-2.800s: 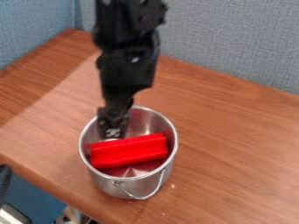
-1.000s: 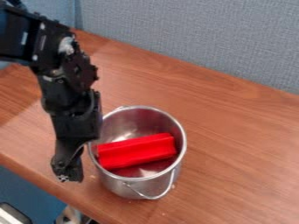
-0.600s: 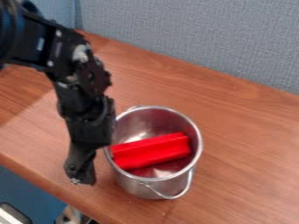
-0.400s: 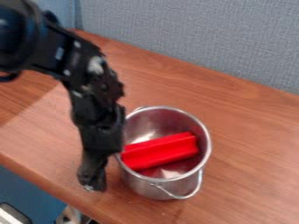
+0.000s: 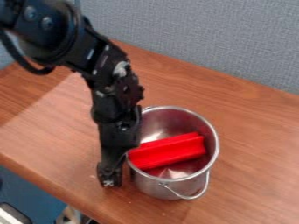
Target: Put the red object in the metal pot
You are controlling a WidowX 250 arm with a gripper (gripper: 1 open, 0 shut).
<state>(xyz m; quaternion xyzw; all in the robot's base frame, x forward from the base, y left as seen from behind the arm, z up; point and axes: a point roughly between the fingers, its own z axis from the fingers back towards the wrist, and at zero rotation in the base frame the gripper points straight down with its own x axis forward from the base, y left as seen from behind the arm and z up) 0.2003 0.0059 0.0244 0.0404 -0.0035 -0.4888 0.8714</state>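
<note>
Claw (image 5: 110, 178) is parked low at the near left of the pot (image 5: 176, 188), pointing straight down, with the tips just above the table (image 5: 233, 114) near its front edge. Fingers are closed together and nothing is held between them. The block (image 5: 173, 150) is already lying in the pot, a bit tilted, its right end propped up near the rim and its left end tucked beside the black arm (image 5: 111, 87).

The surface is a reddish-brown wood tabletop with visible grain. A blue-grey partition wall (image 5: 198, 35) is set right behind it and wraps round on the left.

Compared with the shot from a second ago, the pot and block are seen shifted to the right in the picture, and the arm along with them; the arm is now pressed closer against the pot's left side. In the oldest shot the claw was right over the pot; now it is outside it.

Room-wise: the pot sits close to the near edge of the table, with the wire handle hanging at its front. Lots of bare wood is left to the right and behind. Very little is left on the near side before the drop-off.
</note>
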